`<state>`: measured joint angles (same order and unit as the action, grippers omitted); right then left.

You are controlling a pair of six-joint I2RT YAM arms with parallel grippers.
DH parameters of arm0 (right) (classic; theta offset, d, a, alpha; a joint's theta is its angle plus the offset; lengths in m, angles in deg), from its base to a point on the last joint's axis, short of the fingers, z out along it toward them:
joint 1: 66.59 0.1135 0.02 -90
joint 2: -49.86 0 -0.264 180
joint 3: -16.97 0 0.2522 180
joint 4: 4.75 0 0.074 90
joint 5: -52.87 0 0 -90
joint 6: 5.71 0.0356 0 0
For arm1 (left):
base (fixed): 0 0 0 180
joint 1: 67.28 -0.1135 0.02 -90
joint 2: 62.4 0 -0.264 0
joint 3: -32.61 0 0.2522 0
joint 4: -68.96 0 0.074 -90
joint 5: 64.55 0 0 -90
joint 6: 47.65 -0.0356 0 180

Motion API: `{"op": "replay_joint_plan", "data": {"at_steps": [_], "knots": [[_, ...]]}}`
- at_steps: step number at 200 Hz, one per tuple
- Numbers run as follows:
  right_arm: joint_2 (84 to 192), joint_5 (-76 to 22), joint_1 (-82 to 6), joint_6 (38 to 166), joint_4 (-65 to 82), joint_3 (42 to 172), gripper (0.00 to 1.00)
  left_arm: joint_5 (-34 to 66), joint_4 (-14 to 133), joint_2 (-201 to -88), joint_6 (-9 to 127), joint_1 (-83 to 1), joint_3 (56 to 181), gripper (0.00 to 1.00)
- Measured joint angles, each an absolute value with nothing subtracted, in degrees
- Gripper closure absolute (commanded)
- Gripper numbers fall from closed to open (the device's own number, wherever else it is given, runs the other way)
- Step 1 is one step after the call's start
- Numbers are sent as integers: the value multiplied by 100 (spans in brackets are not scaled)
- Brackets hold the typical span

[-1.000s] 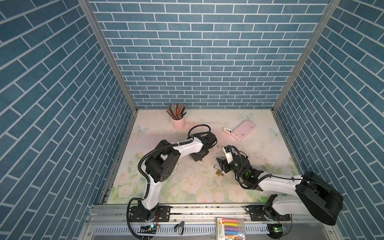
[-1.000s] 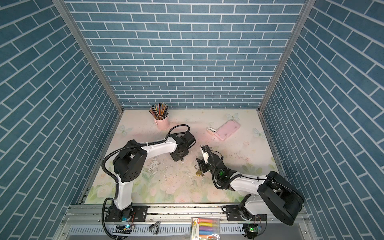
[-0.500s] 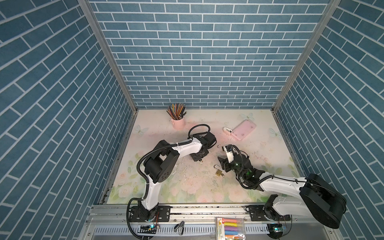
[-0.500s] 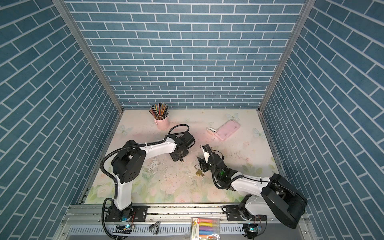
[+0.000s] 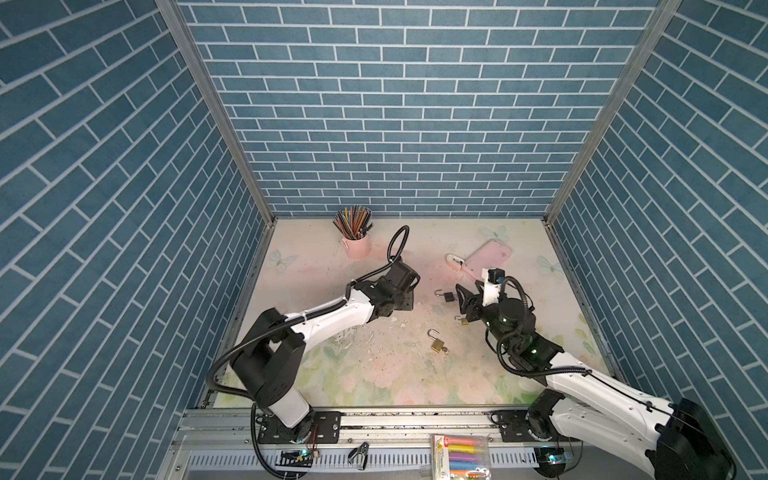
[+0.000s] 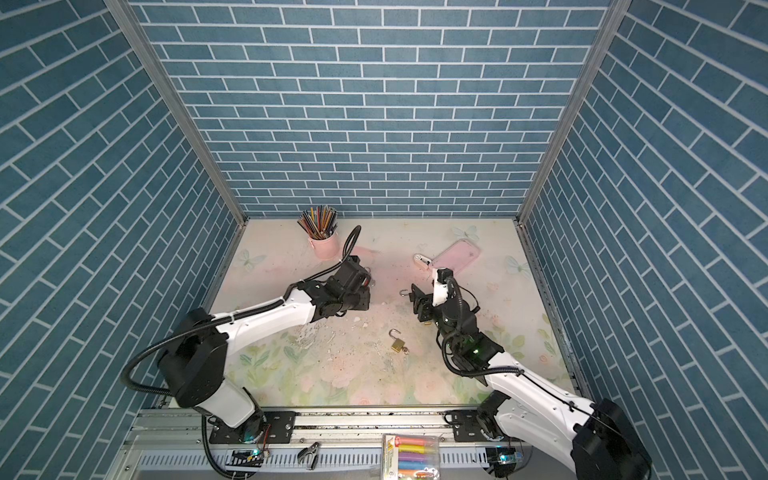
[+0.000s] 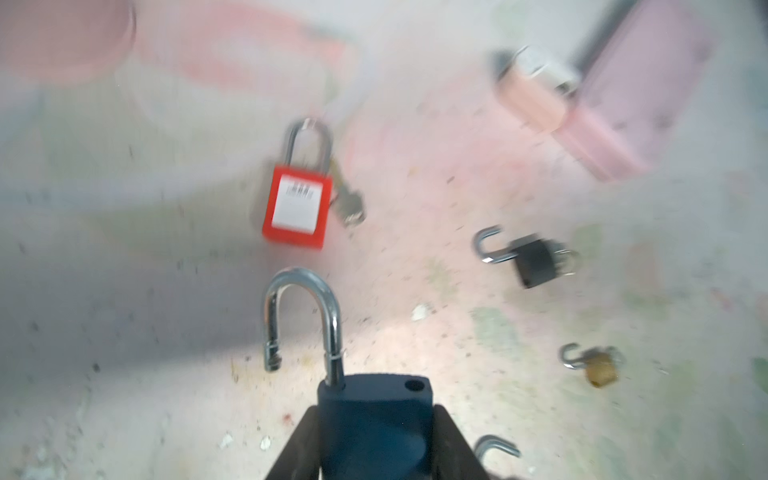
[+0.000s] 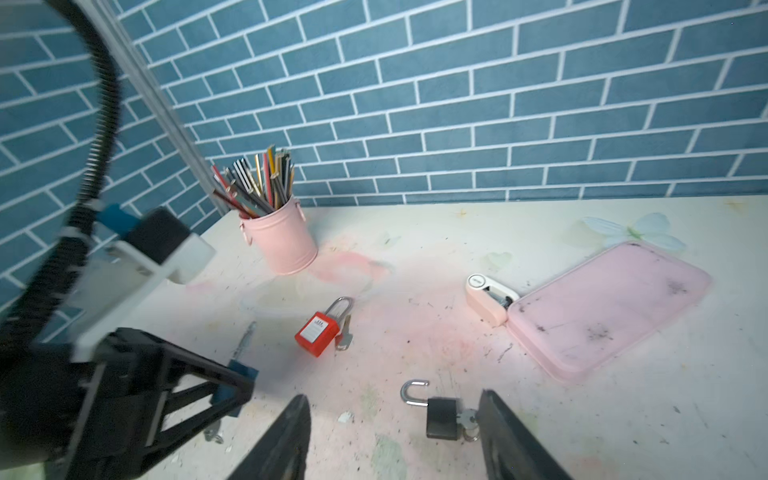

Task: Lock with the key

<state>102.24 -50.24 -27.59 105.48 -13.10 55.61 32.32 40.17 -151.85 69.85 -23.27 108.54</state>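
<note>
You have five padlocks here: a red padlock point(image 7: 297, 208), a dark blue padlock point(image 7: 374, 419), a black padlock point(image 7: 534, 259), a brass padlock point(image 5: 436, 344) at centre frame and a second brass padlock point(image 7: 600, 368). Two keys show clearly: a key point(image 8: 344, 334) beside the red one, a second key point(image 8: 467, 417) in the black one. One pencil cup point(image 5: 357, 247), one pink tray point(image 5: 488, 257), one pink stapler point(image 5: 455, 262).

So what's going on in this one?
The left gripper is clamped on a dark blue padlock whose shackle is swung open. The right gripper is open and holds nothing. It is raised well above the table near a black padlock that lies on the table with its shackle open and a key in it. A red padlock lies shut nearby, and a brass padlock lies open nearer the front.
</note>
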Motion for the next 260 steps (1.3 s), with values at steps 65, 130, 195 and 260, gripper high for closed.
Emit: {"op": "replay_joint_plan", "data": {"at_steps": [65,130,195,260], "knots": [[10207,-2954,-3740,10786,-320,6536,33,2699,5110,-13725,4046,-2216,9682,100],[10675,-799,-3740,10539,187,6910,35,1781,6175,-12115,1578,-1794,7912,100],[11348,-528,-3167,10331,434,7386,36,2056,6199,-12362,634,-1479,7912,100],[11947,-744,-2951,10268,434,7449,39,2137,6284,-12364,479,-1383,7912,100]]}}
